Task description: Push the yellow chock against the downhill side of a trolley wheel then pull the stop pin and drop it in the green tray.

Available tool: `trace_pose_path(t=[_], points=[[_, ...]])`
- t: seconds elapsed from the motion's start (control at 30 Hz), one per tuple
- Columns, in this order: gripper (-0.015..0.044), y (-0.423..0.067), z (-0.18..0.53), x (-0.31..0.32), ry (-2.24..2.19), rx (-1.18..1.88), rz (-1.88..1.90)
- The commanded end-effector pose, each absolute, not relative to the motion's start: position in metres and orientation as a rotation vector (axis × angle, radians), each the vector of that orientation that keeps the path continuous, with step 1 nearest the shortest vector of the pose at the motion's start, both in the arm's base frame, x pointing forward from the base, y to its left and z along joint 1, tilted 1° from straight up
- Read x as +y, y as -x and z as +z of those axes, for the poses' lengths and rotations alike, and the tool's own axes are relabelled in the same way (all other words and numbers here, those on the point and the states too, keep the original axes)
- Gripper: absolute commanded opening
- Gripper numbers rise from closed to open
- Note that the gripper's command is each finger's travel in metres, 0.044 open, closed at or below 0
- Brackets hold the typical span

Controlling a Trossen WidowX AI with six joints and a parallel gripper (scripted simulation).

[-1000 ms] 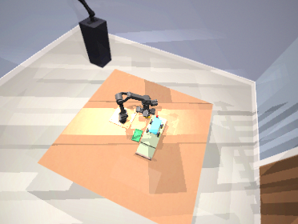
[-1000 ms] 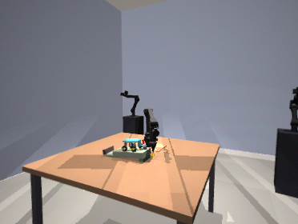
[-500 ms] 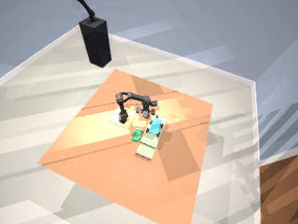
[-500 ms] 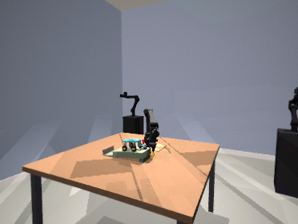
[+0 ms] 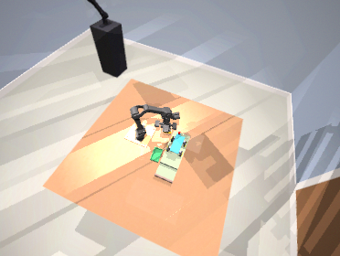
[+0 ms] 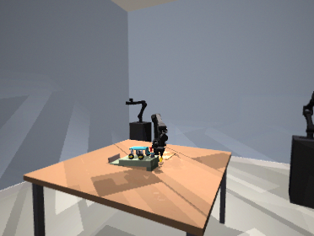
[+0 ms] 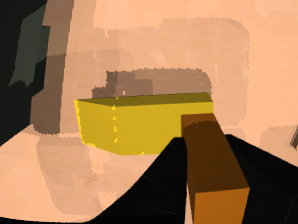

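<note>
The yellow chock (image 7: 133, 125) (image 6: 160, 159) with its orange handle (image 7: 213, 176) fills the wrist view, on the orange table top. My gripper (image 7: 201, 145) (image 5: 165, 130) (image 6: 159, 156) is shut on the handle, its black fingers on either side of it. It stands just beside the uphill end of the pale ramp (image 5: 167, 170) (image 6: 135, 163). The blue-topped trolley (image 5: 178, 143) (image 6: 138, 152) sits on the ramp. The red-headed stop pin (image 5: 183, 133) (image 6: 151, 149) shows at its uphill end. The green tray (image 5: 156, 154) lies beside the ramp on the arm's side.
The arm's base (image 5: 139, 133) stands on a pale plate left of the ramp. A black pedestal (image 5: 110, 46) (image 6: 140, 128) with another arm stands beyond the table. Another black block (image 6: 301, 170) stands at the right. The table edge (image 6: 105, 198) lies far from the work.
</note>
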State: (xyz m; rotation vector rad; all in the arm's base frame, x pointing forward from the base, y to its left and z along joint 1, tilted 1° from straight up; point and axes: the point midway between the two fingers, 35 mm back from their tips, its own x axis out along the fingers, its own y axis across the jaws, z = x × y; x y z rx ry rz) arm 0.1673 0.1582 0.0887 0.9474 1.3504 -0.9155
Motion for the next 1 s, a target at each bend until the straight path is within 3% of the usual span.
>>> trace_pose_path(t=[0.0,0.97], points=[[0.0000,-0.168,0.103,0.158,-0.955,1.343,-0.913],[0.0000,-0.166,0.195,0.158,-0.955,1.343,-0.913]])
